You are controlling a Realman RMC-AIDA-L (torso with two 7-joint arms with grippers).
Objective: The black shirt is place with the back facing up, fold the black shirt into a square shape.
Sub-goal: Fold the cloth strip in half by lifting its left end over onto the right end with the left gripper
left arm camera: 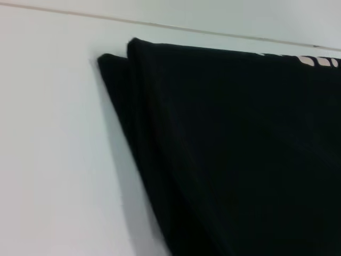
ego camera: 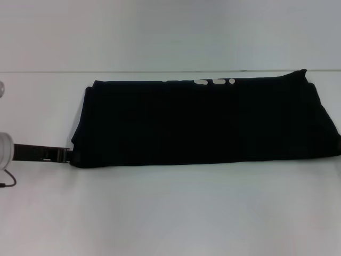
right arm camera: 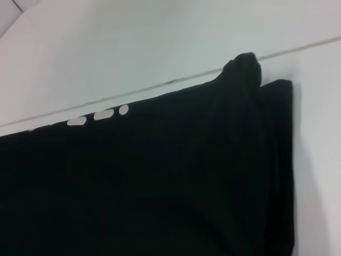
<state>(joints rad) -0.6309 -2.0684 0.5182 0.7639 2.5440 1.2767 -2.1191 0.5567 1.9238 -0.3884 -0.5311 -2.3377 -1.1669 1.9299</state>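
The black shirt (ego camera: 202,122) lies on the white table (ego camera: 170,213) as a long folded band running left to right. A few white bits of its print (ego camera: 216,81) peek out at the far edge. My left gripper (ego camera: 65,154) reaches in low from the left, and its tip meets the shirt's near left corner. The left wrist view shows the shirt's layered left end (left arm camera: 224,149). The right wrist view shows its right end (right arm camera: 160,181), with a bunched far corner (right arm camera: 242,66). My right gripper is out of view.
A seam in the table top runs just behind the shirt. My left arm's white wrist (ego camera: 4,150) and a thin cable (ego camera: 8,181) show at the left border.
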